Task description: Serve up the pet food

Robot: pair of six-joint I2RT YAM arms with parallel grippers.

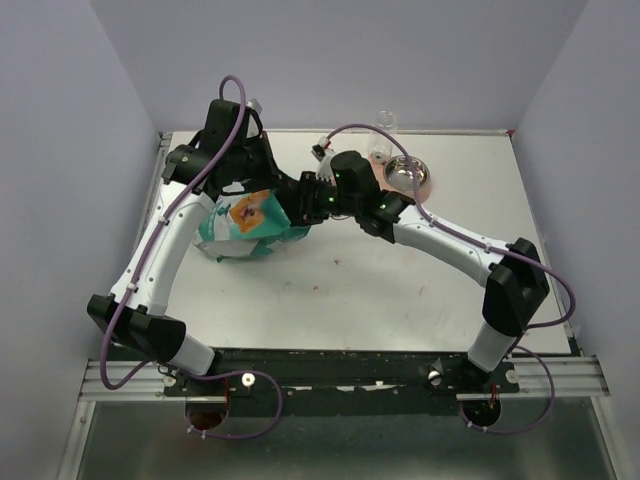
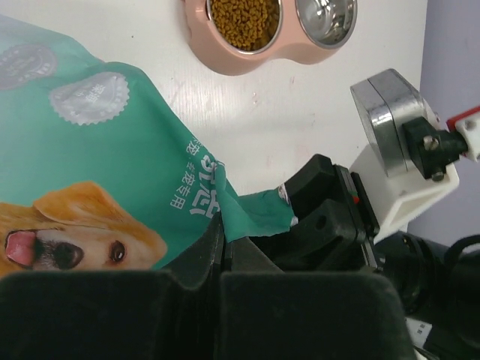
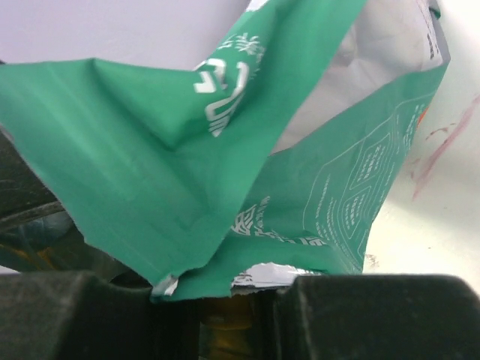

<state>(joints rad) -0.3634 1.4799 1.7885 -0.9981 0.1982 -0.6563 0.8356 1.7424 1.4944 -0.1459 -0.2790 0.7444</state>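
The pet food (image 2: 244,19), brown kibble, fills the left cup of a pink double bowl (image 2: 225,64); the steel right cup (image 2: 325,16) is empty. The teal dog-picture bag (image 1: 250,225) lies on the left of the table with its mouth towards the bowl (image 1: 382,175). My left gripper (image 2: 221,251) is shut on the bag's top edge (image 2: 247,214). My right gripper (image 3: 236,304) is at the bag's open mouth (image 3: 360,67), where the silver lining shows. An orange piece (image 3: 225,322), seemingly the scoop, sits between its fingers. Any kibble inside the bag is hidden.
A clear cup (image 1: 385,122) stands at the back edge behind the bowl. The two wrists are close together over the bag's mouth (image 1: 300,200). Side walls enclose the table on three sides.
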